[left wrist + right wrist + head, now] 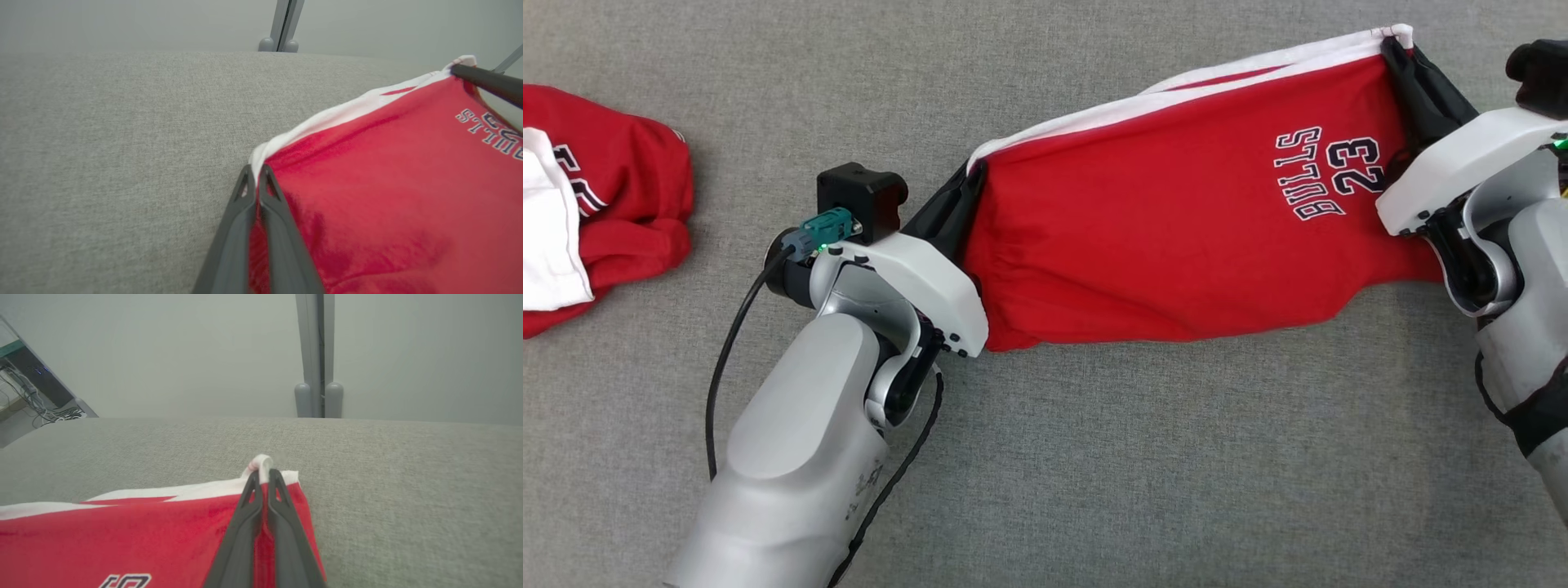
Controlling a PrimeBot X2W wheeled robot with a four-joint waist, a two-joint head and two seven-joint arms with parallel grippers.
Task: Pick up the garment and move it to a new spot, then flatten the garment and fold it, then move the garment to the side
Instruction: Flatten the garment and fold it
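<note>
Both pincers are pressed together: the left pincer [256, 173] and the right pincer [263, 476] each nip a white-edged corner of the garment [1160, 212]. It hangs stretched between them over the grey desk's [1094, 457] right half, well apart from a red-and-white cloth lump [605, 204] on the left.

We saw a tabletop [1094, 490] covered in grey woven cloth with a fine fleck, lying flat and smooth. Behind its far edge stood a plain, pale grey-green wall [184, 355]. A narrow grey upright post [318, 343] ran up against that wall, with two rounded grey caps [303, 399] at its base, right at the tabletop's far edge. At the left of the right wrist view we made out a dark slanted panel [39, 373] topped by a green strip, with a tangle of cables [41, 410] beneath it. The light was soft and even.
</note>
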